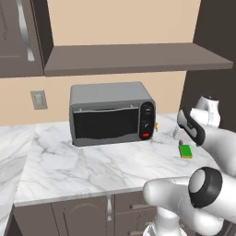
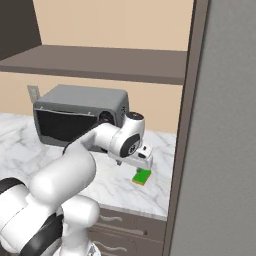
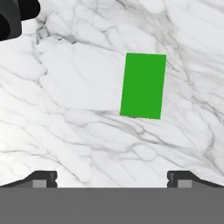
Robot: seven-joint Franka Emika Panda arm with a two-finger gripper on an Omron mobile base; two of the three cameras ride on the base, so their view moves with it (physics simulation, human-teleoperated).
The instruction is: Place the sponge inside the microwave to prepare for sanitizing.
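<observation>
sponge vs fingers: the sponge (image 3: 143, 85) sits ahead of the fingertips (image 3: 43, 178) in the hand view and a bit over toward the right-hand tip, so it isn't centred in the gap yet. Looks like the hand needs a small sideways nudge before dropping.

long axis: the green rectangle's long side runs pretty much straight away from the tips, tilted only slightly. The short side lies across the gap, which is the handy way round for a pinch.

contact: none. The sponge lies flat on the marble counter (image 1: 92, 161), and the gripper (image 2: 135, 161) hangs over it with clear air between.

finger state: spread wide, holding nothing, both tips well apart at the bottom of the hand view.

nearer arm: only one arm on this robot, so no choice to make.

where the sponge is: on the counter, off to the side of the small silver-grey oven (image 1: 112, 113) with the knobs, near the dark tall panel (image 2: 225, 150).

counts: one sponge, one gripper, one knob oven, one shelf (image 1: 133, 57) above it.

step guess: probably lining up for the pick; carrying it to the microwave isn't started yet.
</observation>
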